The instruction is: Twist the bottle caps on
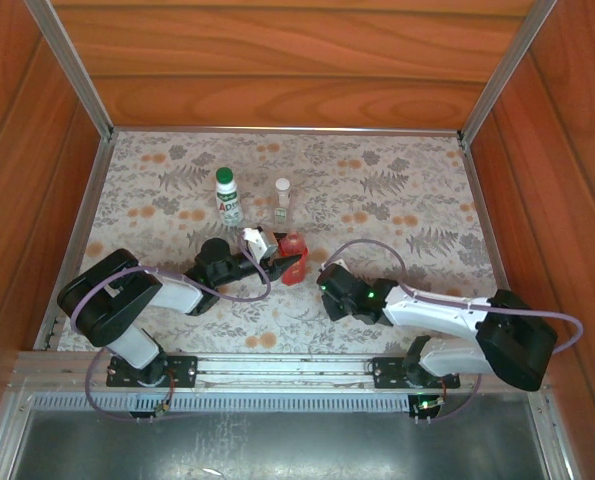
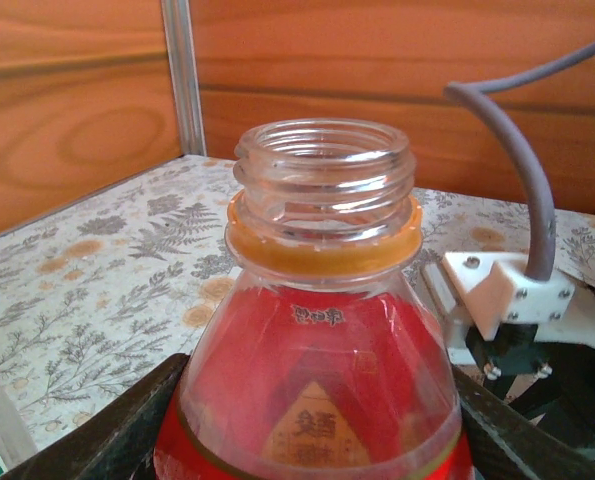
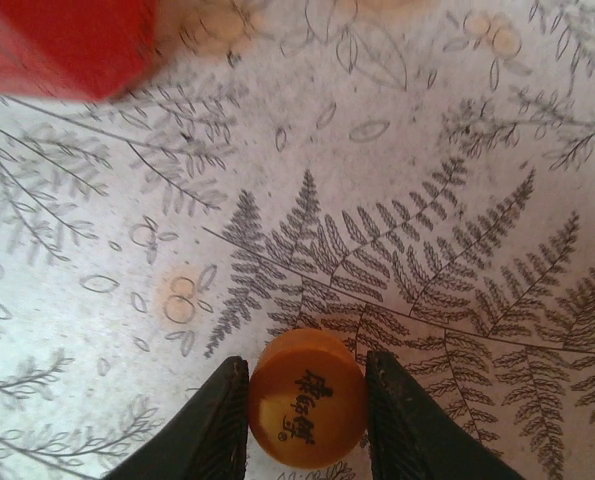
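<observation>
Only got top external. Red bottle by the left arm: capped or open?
Observer: Open. Left wrist shows the red bottle with its threaded neck bare, an orange ring below it.
Operator: Is it held?
Observer: Yes. The left gripper has its jaws against both sides of the body.
Operator: Orange cap?
Observer: Right wrist: the orange cap lies on the mat, printed top up, filling the gap between the jaws of the right gripper.
</observation>
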Controlling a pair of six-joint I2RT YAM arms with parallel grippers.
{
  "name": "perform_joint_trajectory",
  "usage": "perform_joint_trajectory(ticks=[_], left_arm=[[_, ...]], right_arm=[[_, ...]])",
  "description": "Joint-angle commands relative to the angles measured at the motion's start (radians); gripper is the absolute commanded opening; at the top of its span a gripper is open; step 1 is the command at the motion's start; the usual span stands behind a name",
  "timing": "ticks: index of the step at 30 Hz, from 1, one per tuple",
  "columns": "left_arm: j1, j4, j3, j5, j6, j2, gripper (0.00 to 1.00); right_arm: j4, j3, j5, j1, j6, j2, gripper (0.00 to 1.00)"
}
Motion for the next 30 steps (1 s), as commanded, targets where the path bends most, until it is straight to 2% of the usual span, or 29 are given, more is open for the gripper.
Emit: perform_joint_trajectory(ticks=[1, 17, 30], left_arm=[[0.008, 0.013, -0.008, 0.014, 0.012, 0.008, 0.58], [0.010, 0.013, -0.010, 0.025, 0.020, 0.013, 0.58], [0.009, 0.011, -0.003, 0.039, 0.019, 0.027, 0.58]], right_arm=[[-0.091, 0.054, 0.013, 0.004, 0.019, -0.034, 0.32], [-0.451, 0.418, -0.088, -0.058, -0.067, -0.024, 0.32], [-0.615, 0.763, -0.143, -0.087, -0.226, 0.088, 0.32]])
